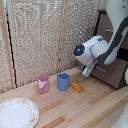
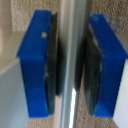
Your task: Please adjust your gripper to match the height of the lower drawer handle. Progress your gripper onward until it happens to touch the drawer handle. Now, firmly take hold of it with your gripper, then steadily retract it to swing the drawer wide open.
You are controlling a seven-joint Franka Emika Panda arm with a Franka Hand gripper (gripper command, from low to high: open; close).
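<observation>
Fingers (image 2: 37,60) flank handle (image 2: 73,60), gripping it from either side.

You see the thin silver handle (image 2: 74,65) standing between the two blue fingertips (image 2: 35,60) of the gripper (image 2: 74,62), which sit close on both sides. The dark brown drawer (image 1: 116,70) sits low at the exterior view's right, behind the white arm.

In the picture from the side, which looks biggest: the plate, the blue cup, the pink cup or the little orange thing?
Largest to smallest, as they look in the exterior view:
1. The plate, though it sits nearest the camera and is cut off by the edge.
2. The blue cup and the pink cup, too alike to rank.
3. The orange thing.
</observation>
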